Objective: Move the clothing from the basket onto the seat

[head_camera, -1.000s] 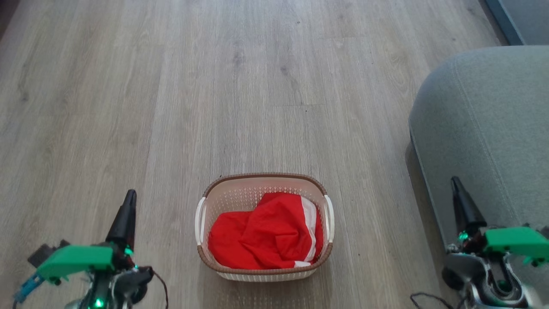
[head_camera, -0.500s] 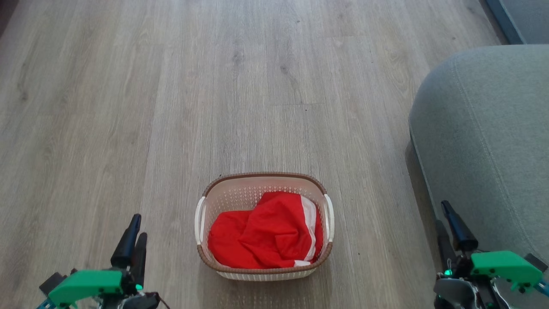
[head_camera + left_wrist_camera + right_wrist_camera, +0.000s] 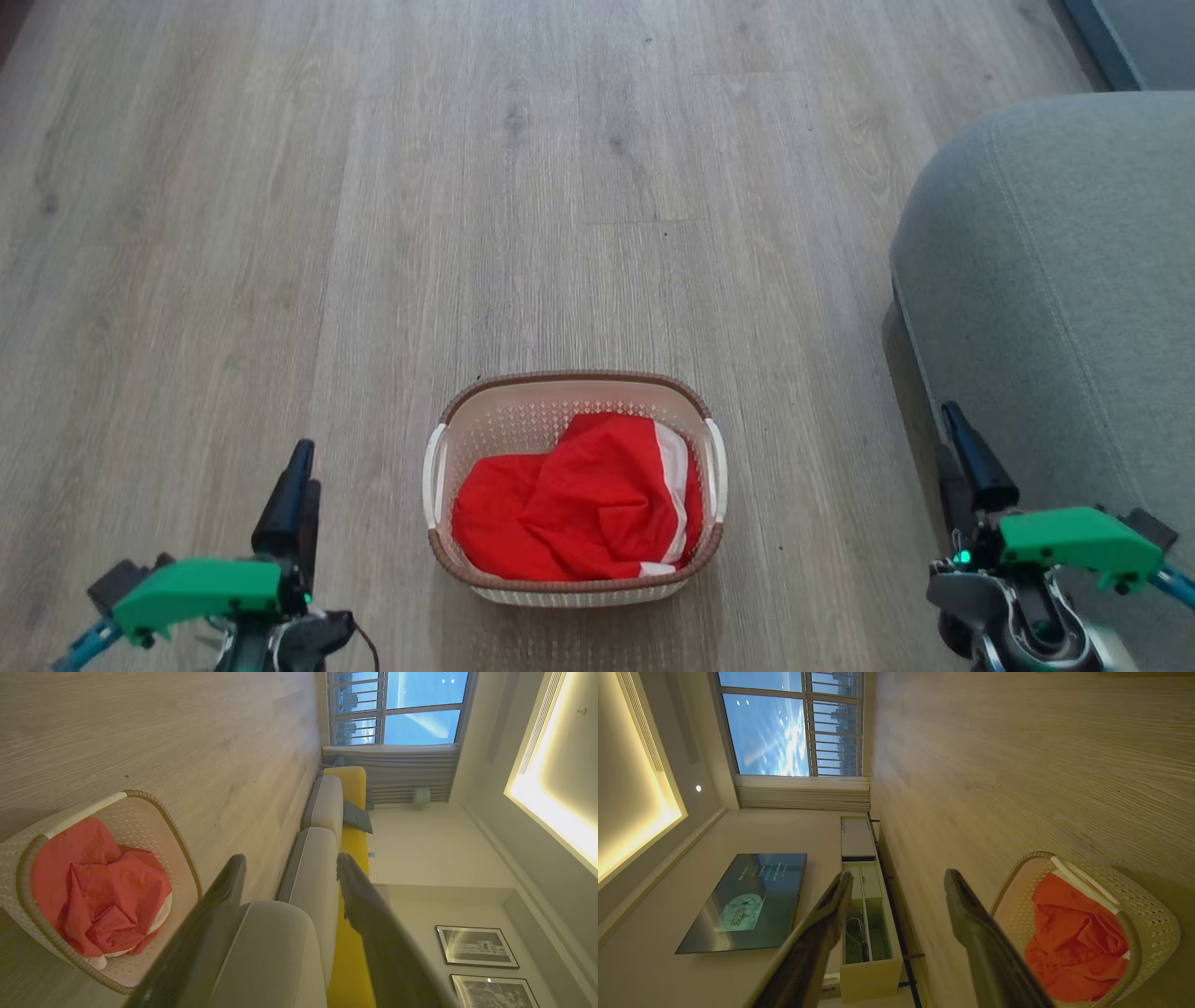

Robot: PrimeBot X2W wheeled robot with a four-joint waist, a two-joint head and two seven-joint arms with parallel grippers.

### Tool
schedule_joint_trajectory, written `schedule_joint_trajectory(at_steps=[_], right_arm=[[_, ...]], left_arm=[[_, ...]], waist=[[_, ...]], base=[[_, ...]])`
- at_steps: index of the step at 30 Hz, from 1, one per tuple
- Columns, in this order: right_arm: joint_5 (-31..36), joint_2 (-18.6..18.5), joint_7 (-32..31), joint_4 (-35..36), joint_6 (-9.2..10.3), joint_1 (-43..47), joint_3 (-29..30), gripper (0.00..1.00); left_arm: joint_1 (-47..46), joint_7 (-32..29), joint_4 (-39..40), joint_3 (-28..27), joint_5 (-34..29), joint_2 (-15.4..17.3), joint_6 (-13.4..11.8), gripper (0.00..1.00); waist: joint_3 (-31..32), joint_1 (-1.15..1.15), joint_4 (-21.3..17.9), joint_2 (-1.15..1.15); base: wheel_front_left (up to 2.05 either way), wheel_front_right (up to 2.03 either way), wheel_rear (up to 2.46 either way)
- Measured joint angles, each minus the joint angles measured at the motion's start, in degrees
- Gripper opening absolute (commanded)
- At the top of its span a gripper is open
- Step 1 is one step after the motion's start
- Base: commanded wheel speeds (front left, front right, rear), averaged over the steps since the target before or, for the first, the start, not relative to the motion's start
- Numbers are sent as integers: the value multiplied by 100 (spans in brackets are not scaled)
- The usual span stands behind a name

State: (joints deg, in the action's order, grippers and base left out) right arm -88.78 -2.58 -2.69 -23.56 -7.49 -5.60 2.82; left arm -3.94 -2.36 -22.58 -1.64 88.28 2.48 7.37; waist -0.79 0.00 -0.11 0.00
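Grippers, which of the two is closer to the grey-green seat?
The right gripper, at the head view's lower right, is right beside the seat. The left gripper is on the other side of the basket, over wooden floor.

No writing can be read anywhere. The television (image 3: pixel 742 903) on the wall in the right wrist view carries pale lines of lettering above a round emblem (seen sideways, too small and blurred to make out). Any captions on the framed pictures (image 3: pixel 476 947) in the left wrist view are illegible.
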Motion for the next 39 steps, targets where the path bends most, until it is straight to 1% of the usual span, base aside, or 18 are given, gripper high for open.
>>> schedule_joint_trajectory(at_steps=[5, 12, 16, 17, 20, 26, 31, 39], right_arm=[[221, -89, 86, -102, 0, -154, -149, 100], [754, -126, 212, -183, 0, -354, -172, 100], [1168, -140, 281, -230, 0, -422, -209, 100], [1392, -145, 314, -232, 0, -482, -240, 100], [1746, -149, 356, -238, 0, -566, -300, 100], [2459, -172, 441, -259, 0, -626, -348, 100], [2949, -189, 533, -309, 0, -781, -436, 100], [3529, -202, 660, -481, 0, -994, -570, 100]], left_arm=[[-107, 94, -19, -5, -375, 48, 1, 100], [-218, 196, -30, -5, -1038, 53, 1, 100], [-250, 252, -31, -2, -1528, 69, 1, 100], [-299, 297, -32, -3, -1803, 85, 1, 100], [-356, 344, -26, -3, -2219, 90, 1, 100], [-419, 447, -1, -3, -2952, 90, 1, 100], [-477, 504, 14, 29, -3462, 93, 2, 100], [-665, 638, 2, 76, -4120, 109, 1, 100]], waist=[[-14, 0, -4, 0], [-32, 0, -12, 0], [-37, 0, -13, 0], [-37, 0, -14, 0], [-40, 0, -15, 0], [-48, 0, -15, 0], [-58, 0, -20, 0], [-90, 0, -25, 0]], base=[[0, 0, 0], [0, 0, 0], [0, 0, 0], [0, 0, 0], [0, 0, 0], [0, 0, 0], [0, 0, 0], [0, 0, 0]])
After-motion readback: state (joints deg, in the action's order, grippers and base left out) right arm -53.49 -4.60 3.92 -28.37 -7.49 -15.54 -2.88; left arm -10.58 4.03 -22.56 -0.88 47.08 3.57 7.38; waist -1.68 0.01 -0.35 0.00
